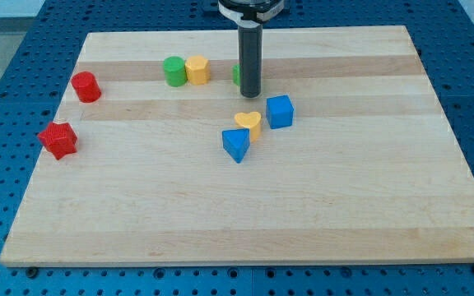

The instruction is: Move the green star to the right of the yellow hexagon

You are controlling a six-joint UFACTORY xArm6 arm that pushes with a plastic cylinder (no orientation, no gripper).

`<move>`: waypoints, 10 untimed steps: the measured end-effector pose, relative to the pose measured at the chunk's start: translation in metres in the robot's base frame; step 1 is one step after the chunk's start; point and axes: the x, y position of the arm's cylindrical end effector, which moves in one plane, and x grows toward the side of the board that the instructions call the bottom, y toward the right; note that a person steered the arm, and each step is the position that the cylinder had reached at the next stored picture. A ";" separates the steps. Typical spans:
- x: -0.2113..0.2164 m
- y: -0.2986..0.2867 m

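The yellow hexagon (197,70) sits near the view's top, touching a green cylinder (174,71) on its left. A sliver of green (236,75), the green star, shows just left of my dark rod, which hides most of it. My tip (251,93) rests on the board right beside that green block, about 60 pixels right of the yellow hexagon.
A yellow heart (249,123), a blue cube (280,111) and a blue triangular block (236,144) cluster just below my tip. A red cylinder (85,86) and a red star (58,138) lie at the view's left. The wooden board (369,197) lies on a blue pegboard.
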 end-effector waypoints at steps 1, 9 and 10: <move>-0.004 0.000; -0.043 0.070; -0.043 0.056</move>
